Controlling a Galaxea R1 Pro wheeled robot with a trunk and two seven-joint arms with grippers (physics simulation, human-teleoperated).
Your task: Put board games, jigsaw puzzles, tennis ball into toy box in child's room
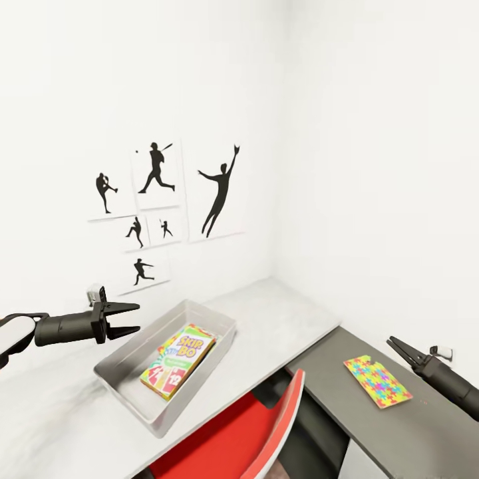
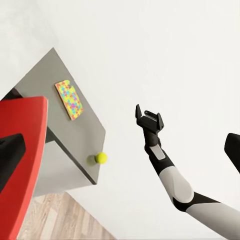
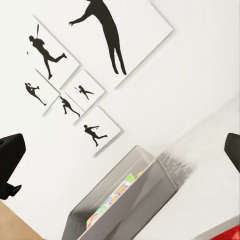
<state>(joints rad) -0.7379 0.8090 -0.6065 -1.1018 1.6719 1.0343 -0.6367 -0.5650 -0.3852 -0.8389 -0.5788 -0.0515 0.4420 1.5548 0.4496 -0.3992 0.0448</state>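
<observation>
The light-grey toy box (image 1: 123, 372) stands on the pale table (image 1: 286, 303). A SKIP-BO board game (image 1: 178, 362) lies in it on top of another colourful flat item whose edge (image 1: 197, 329) peeks out. My left gripper (image 1: 136, 318) hovers open just left of the box rim, holding nothing. One jigsaw puzzle (image 1: 377, 380) lies on the lower dark grey section (image 1: 326, 372); in the left wrist view the puzzle (image 2: 69, 100) lies there too. The tennis ball (image 2: 101, 158) rests by that section's near edge. My right gripper (image 1: 394, 343) hangs open and empty just right of the puzzle. The toy box (image 3: 150, 187) lies ahead in the right wrist view.
A red chair (image 1: 253, 426) is pushed in at the desk's front, between the toy box and the dark section. Baseball silhouette posters (image 1: 156, 199) hang on the white wall behind. The room corner closes off the desk's far right. Wood floor (image 2: 65, 220) lies below.
</observation>
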